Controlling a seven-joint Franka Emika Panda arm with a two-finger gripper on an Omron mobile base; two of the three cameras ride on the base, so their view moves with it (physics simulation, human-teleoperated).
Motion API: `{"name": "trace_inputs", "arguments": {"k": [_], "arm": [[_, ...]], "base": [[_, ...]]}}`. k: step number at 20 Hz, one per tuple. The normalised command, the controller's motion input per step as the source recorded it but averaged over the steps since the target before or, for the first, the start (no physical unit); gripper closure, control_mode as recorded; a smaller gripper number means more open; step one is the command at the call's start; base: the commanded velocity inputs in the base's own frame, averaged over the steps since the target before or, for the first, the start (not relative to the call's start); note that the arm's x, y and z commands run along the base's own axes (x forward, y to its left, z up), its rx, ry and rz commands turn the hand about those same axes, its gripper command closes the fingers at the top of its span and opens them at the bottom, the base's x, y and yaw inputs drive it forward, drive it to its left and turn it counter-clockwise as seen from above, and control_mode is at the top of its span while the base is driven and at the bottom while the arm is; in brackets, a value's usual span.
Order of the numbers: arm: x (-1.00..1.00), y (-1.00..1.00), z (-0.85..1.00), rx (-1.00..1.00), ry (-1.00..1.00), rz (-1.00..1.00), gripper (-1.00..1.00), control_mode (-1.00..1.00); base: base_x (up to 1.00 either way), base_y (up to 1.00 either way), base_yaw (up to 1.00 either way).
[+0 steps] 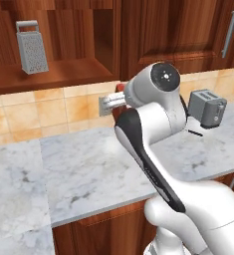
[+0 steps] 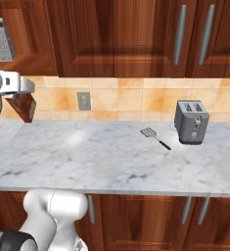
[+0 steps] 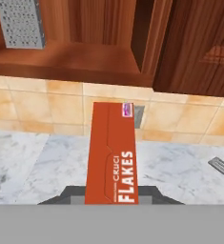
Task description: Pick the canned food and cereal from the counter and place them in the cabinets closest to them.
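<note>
On the open cabinet shelf (image 1: 63, 74) stands a box grater (image 1: 31, 47).

- We see the cereal (image 3: 111, 155), a flat orange-red box printed "FLAKES" in white, held lengthwise above the counter (image 3: 32, 157).
- In our right base view, the cereal (image 2: 24, 106) hangs tilted before the tile wall.
- The cabinets (image 3: 80, 57) show an open shelf recess above.

The arm (image 1: 153, 124) hides most of the cereal (image 1: 119, 88) — the grater (image 2: 1, 41) is edge-cropped.
</note>
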Motion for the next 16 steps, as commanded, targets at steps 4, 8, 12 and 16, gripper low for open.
{"name": "trace_inputs", "arguments": {"k": [4, 8, 12, 16], "arm": [[-0.29, 0.25, 0.72, 0.01, -0.04, 0.00, 1.00, -1.00], [-0.25, 0.32, 0.61, 0.00, -0.06, 0.00, 1.00, -1.00], [-0.06, 0.08, 0.42, 0.00, -0.07, 0.00, 1.00, -1.00], [0.00, -0.02, 0.31, 0.09, 0.00, 0.00, 1.00, -1.00]], "base": [[0.00, 0.00, 0.00], [0.00, 0.00, 0.00], [0.00, 0.00, 0.00], [0.00, 0.00, 0.00]]}}
